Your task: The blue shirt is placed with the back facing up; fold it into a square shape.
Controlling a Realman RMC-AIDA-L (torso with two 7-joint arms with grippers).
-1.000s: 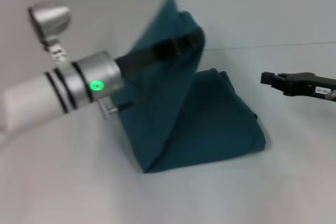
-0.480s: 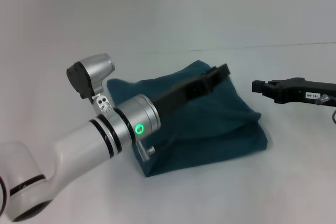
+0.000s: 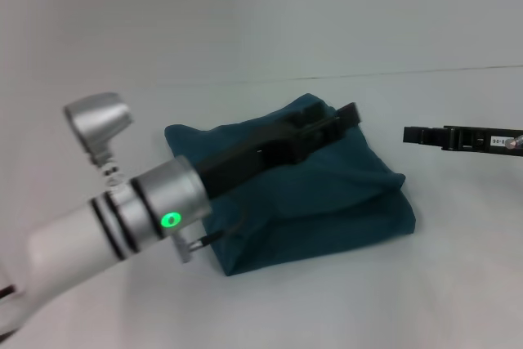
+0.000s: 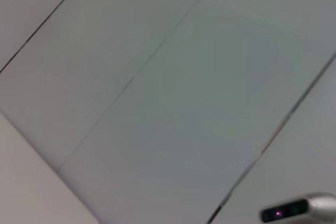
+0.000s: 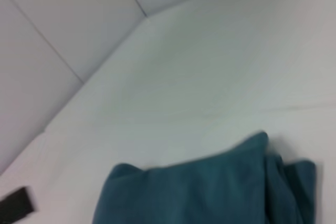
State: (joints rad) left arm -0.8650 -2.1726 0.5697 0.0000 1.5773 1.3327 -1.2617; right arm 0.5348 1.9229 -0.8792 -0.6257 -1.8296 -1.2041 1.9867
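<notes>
Shirt (image 3: pixel 327 194): dark teal-blue throughout, plain, no print or pattern on the visible faces; the same teal-blue shows in the right wrist view (image 5: pixel 210 192).

Table (image 3: pixel 245 22): pale grey-white, plain, crossed by one thin dark line beyond the shirt.

Left gripper (image 3: pixel 339 120): black, lying over the shirt. The arm behind it is silver metal at the wrist with a lit green dot, then white with black bands.

Right gripper (image 3: pixel 413 134): black, with a small white label further back along the body.

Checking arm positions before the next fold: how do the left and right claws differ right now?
The left claw reaches across the blue shirt, over its far edge; the right claw hovers off to the shirt's right, over bare table. The left points mostly rightward and slightly away from the robot, the right points leftward toward the shirt. Both are black.
</notes>
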